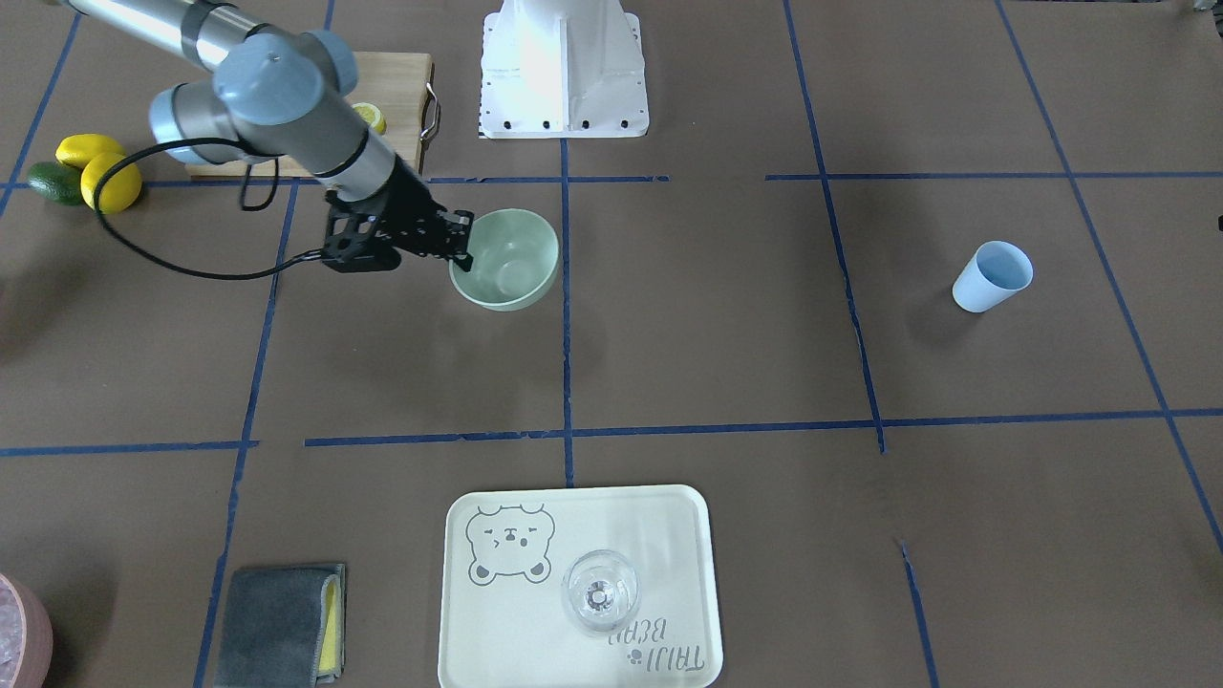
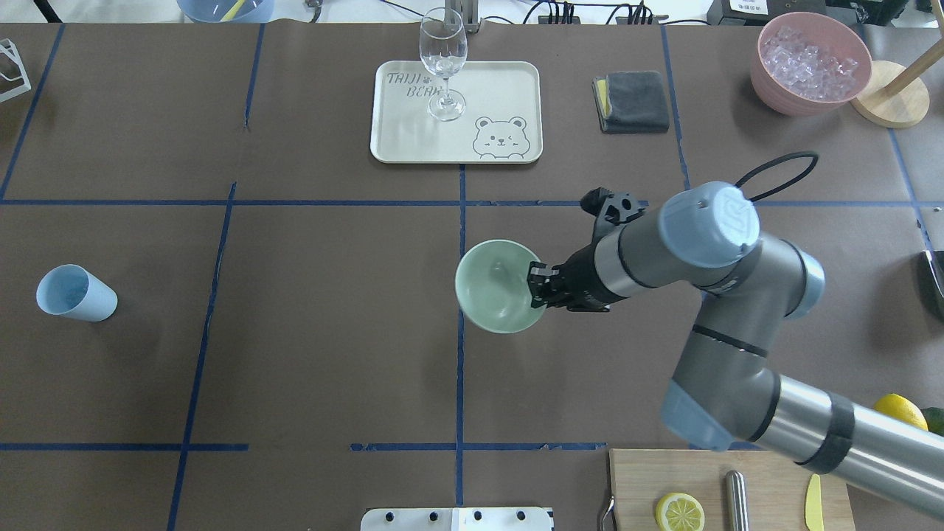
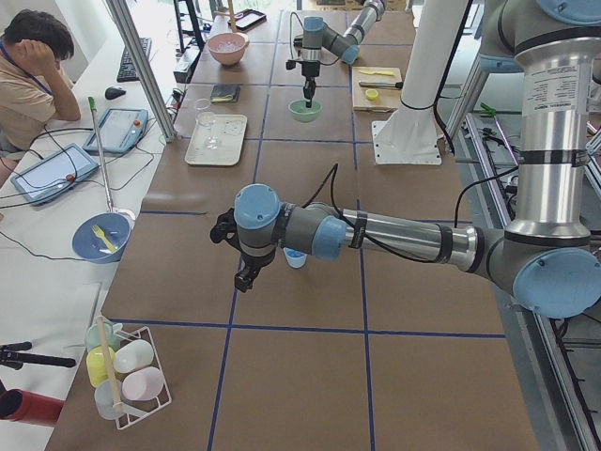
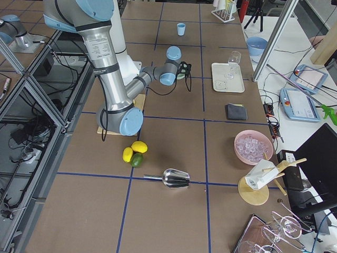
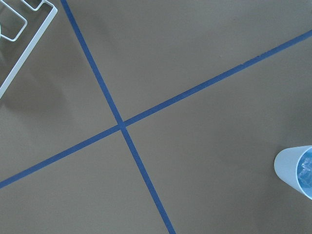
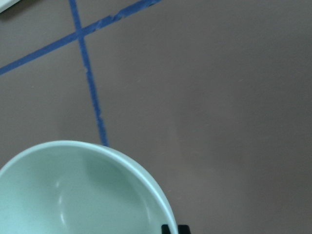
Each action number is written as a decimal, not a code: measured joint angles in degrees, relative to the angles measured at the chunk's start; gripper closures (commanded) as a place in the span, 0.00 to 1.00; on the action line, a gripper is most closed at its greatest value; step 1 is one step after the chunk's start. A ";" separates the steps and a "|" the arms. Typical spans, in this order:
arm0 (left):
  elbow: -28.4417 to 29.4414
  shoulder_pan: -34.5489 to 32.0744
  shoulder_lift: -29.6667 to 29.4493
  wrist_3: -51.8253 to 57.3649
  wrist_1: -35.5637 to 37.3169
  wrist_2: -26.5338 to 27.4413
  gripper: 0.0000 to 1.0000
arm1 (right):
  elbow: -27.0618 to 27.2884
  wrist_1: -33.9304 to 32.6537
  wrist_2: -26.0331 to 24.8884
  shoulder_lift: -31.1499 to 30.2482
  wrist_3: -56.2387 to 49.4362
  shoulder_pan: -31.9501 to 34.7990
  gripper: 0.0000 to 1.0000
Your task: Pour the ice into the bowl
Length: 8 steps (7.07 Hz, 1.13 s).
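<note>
So the right gripper is pinching the rim of the mint bowl on the robot's right side, one finger inside and one outside. The bowl is held in the air over mid-table, right by the centre line of blue tape. The left gripper is hanging over the table near the blue cup, which is showing little glassy bits of ice inside. It's only showing up in the side view, so I can't tell whether its fingers are spread or closed.
</note>
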 measured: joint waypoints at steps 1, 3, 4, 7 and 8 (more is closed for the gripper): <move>0.16 0.07 0.00 -0.06 -2.86 -2.25 0.00 | -2.94 -2.37 -3.69 5.30 2.08 -3.12 1.00; 1.35 0.37 0.11 -3.85 -11.95 -3.58 0.00 | -10.54 -3.49 -9.75 13.34 5.75 -6.83 1.00; 1.66 0.56 0.33 -8.08 -15.84 -3.57 0.00 | -13.61 -3.51 -11.48 15.77 6.29 -7.62 0.64; 1.57 7.68 2.74 -34.28 -33.73 4.10 0.00 | -15.93 -3.40 -12.18 18.84 8.09 -7.25 0.00; 1.08 11.82 5.53 -43.89 -42.13 9.21 0.00 | -14.46 -3.48 -10.74 19.31 8.66 -5.42 0.00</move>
